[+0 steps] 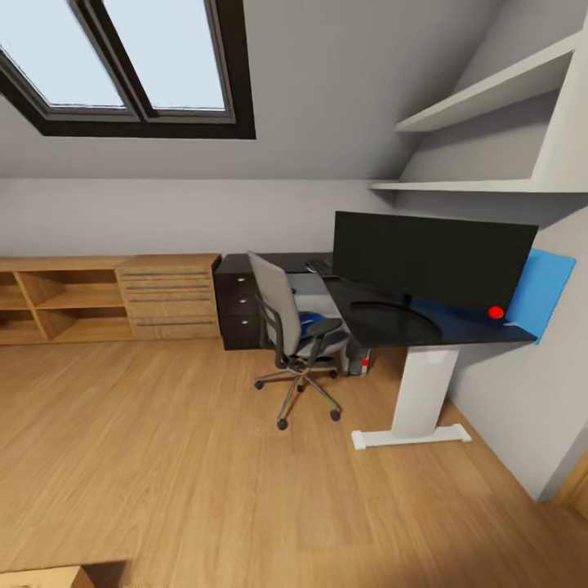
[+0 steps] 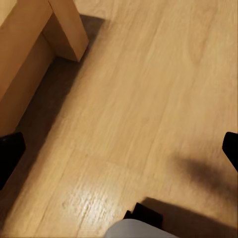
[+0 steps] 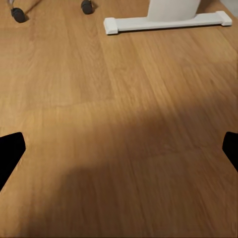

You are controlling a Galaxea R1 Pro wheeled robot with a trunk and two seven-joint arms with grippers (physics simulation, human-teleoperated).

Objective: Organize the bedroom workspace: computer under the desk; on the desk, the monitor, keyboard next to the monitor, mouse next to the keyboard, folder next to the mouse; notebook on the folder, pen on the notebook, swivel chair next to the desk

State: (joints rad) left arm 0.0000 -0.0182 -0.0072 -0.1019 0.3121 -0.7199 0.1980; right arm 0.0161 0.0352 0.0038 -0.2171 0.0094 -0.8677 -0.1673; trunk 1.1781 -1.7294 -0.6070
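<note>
Honey-coloured floor (image 1: 163, 457) is stretching across the bedroom under a sloped white ceiling and skylight (image 1: 122, 57), and at the far left a light wooden dresser (image 1: 167, 296) is sitting against the wall. Moving right, the swivel chair (image 1: 282, 322) is standing just beside the bench (image 1: 384, 318), its back turned toward us and a strip of bright blue folder (image 1: 306, 325) showing on the seat. Next comes the keyboard (image 1: 320, 267), lying on the bench top with its long axis running away toward the far wall, and then the monitor (image 1: 433, 260), upright on the bench, its wide screen running along the right-hand wall and facing into the room. In the wrist views, the left end effector (image 2: 119, 148) and the right end effector (image 3: 119, 148) are both hanging over bare floor with fingers spread wide, holding nothing. I'd judge the risk from here is the approach: rolling in too fast could nudge the castored chair, sending it off and sliding the folder from the seat.
</note>
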